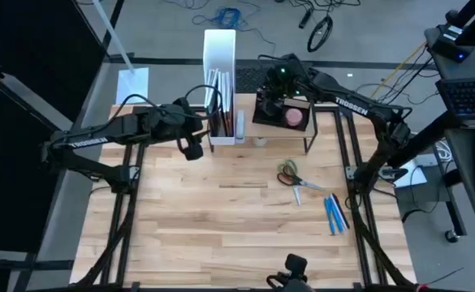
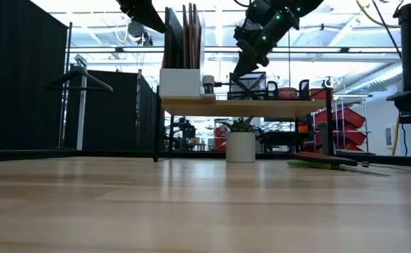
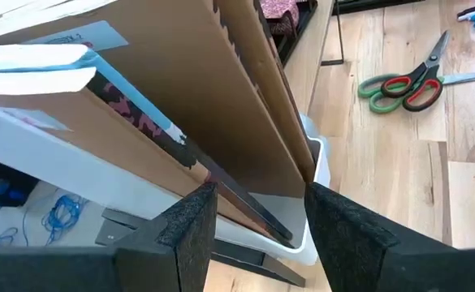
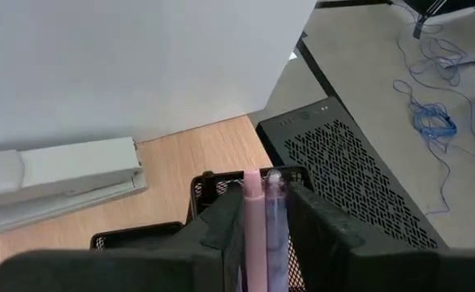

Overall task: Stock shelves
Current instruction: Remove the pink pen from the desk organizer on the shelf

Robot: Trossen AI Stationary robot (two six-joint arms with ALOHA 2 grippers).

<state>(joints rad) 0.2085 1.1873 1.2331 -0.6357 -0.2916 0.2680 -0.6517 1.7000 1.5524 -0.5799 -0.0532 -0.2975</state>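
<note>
The shelves (image 2: 261, 105), a low riser with a light-wood top on black legs, stand at the table's far side. On them are a white file box (image 1: 219, 57) holding brown folders (image 3: 221, 105) and a black mesh organizer tray (image 4: 343, 170). My left gripper (image 3: 257, 215) is open just in front of the box (image 1: 192, 148), with a finger to either side of the folders' near edges. My right gripper (image 1: 274, 91) hovers over the tray, shut on two pens (image 4: 261, 195). My right gripper pinches a pink pen (image 4: 252, 191) and a purplish pen (image 4: 274, 191) side by side between its two fingers. The pens lie along the fingers, and their ends stick out past the fingertips above the tray's rim. Whether they touch the tray, I cannot tell.
Red-and-green scissors (image 1: 289, 174) and several blue pens (image 1: 334, 213) lie on the table's right half. A white stapler (image 4: 58, 174) sits on the shelves beside the box. A small white pot (image 2: 240, 146) stands under them.
</note>
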